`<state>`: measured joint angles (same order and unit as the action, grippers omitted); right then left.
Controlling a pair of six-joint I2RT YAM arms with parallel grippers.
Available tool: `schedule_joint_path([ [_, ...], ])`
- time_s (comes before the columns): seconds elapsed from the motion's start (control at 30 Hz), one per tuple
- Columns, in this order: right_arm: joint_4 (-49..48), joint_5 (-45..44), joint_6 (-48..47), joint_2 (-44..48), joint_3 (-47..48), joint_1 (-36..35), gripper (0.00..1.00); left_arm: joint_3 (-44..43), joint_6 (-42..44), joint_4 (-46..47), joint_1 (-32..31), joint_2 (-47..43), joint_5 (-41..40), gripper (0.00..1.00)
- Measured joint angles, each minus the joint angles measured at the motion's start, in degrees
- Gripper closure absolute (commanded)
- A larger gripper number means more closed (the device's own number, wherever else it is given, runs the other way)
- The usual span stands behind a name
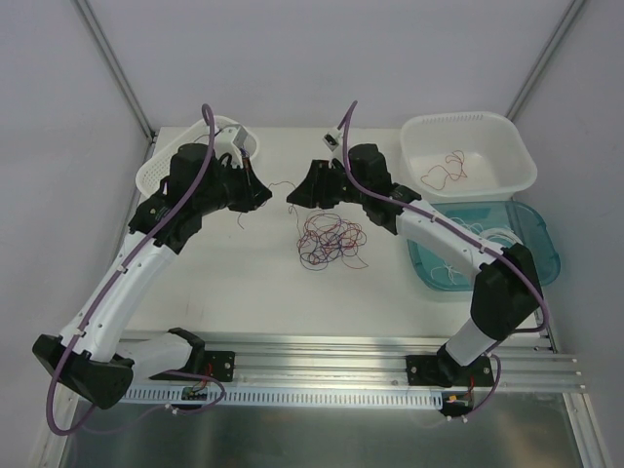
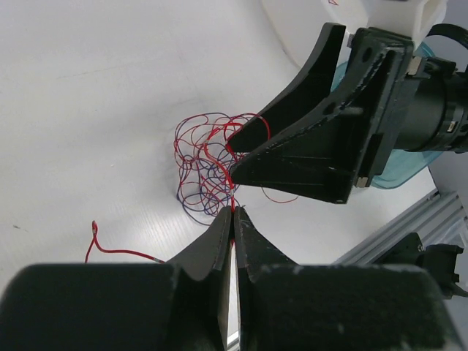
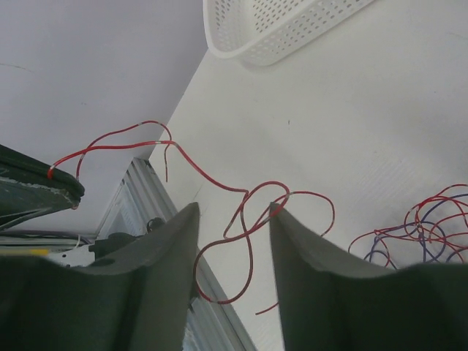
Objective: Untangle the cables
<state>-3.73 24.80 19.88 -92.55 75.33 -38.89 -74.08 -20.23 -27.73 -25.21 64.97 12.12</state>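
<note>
A tangle of thin red and dark purple cables (image 1: 330, 239) lies at the table's middle; it also shows in the left wrist view (image 2: 208, 164) and the right wrist view (image 3: 424, 223). My left gripper (image 1: 265, 198) (image 2: 233, 212) is shut on a red cable (image 2: 232, 191) that rises out of the tangle. Its loose end (image 2: 110, 248) trails to the left. My right gripper (image 1: 291, 198) (image 3: 234, 208) is open just opposite the left one. The red cable's loops (image 3: 245, 219) hang between its fingers, and one loop touches the right fingertip (image 3: 276, 212).
A white tub (image 1: 512, 146) at the back right holds a red cable (image 1: 444, 173). A teal tray (image 1: 541, 234) in front of it holds white cables (image 1: 453, 268). A white perforated basket (image 1: 156, 174) (image 3: 278, 25) stands at the back left. A metal rail (image 1: 341, 366) runs along the near edge.
</note>
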Motion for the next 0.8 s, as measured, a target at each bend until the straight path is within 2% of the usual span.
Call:
schedule_joint_path([
  [0.07,-0.07,0.15,0.31,-0.35,0.00,0.00,0.66,0.02,0.00,0.07,0.00,-0.26,-0.02,1.00],
  [0.1,-0.11,0.17,0.44,-0.42,0.00,0.00,0.74,0.02,0.00,0.09,0.00,-0.39,-0.04,1.00],
  [0.17,-0.04,0.13,0.26,-0.42,0.00,0.00,0.81,0.31,0.02,0.39,0.00,-0.63,-0.09,1.00],
  [0.2,-0.04,0.09,0.22,-0.42,0.00,0.00,0.89,0.61,0.02,0.52,0.00,-0.79,-0.15,1.00],
  [0.27,0.20,-0.07,-0.20,-0.39,0.00,0.11,0.97,1.07,0.04,0.52,0.00,-0.90,-0.46,1.00],
  [0.4,1.99,-0.11,-1.07,0.68,-0.07,1.31,0.99,3.91,0.07,1.42,0.00,-1.25,-3.02,1.00],
  [0.6,5.90,0.39,-2.78,6.80,-0.13,8.39,0.99,10.45,-0.59,1.86,0.02,-0.46,-7.69,0.99],
  [0.7,9.40,1.38,-4.26,9.77,0.96,11.32,0.99,11.08,-1.64,2.99,-0.74,2.12,-6.62,0.75],
  [0.73,11.21,1.22,-5.16,10.36,2.10,12.48,0.99,11.13,-1.84,2.95,-0.68,2.78,-6.43,0.56],
  [0.8,13.66,0.85,-6.91,11.19,4.66,15.06,0.99,11.13,-2.03,2.84,-0.59,3.72,-6.03,0.46],
])
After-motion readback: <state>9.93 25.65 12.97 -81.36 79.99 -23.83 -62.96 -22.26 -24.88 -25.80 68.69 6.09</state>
